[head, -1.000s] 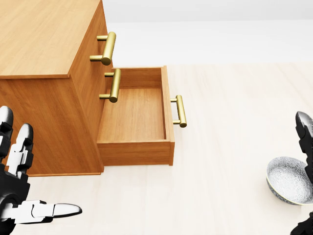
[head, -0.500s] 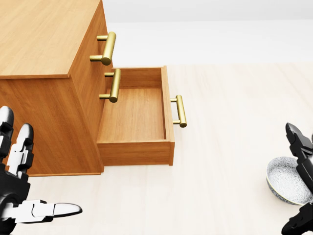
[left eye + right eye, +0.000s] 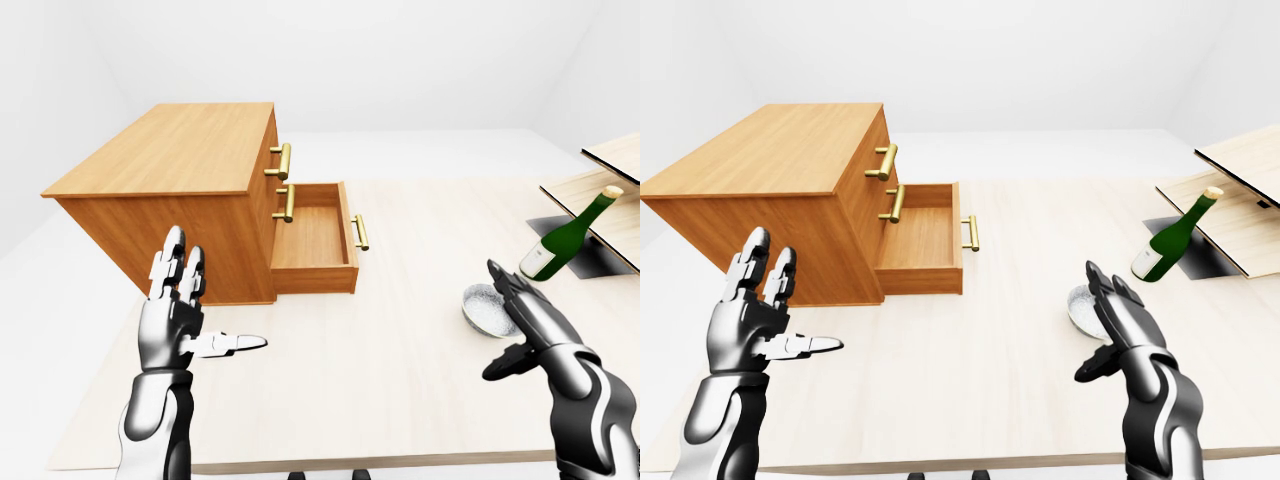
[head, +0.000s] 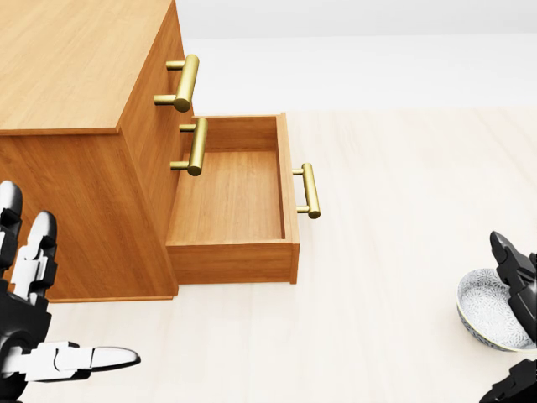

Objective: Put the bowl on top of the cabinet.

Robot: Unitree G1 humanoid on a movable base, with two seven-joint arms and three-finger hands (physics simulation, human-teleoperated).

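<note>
Bowl (image 3: 487,308) sits on surface, ungrasped; right robot hand (image 3: 520,325) spread open beside it. Cabinet (image 3: 175,150) top bare.

Grey-speckled bowl (image 3: 487,308), tan cabinet (image 3: 170,160)

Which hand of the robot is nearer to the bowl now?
Right. The right hand is open directly beside the bowl, with its fingers at the rim. The left hand is open far across the table, below the cabinet in the left-eye view.
</note>
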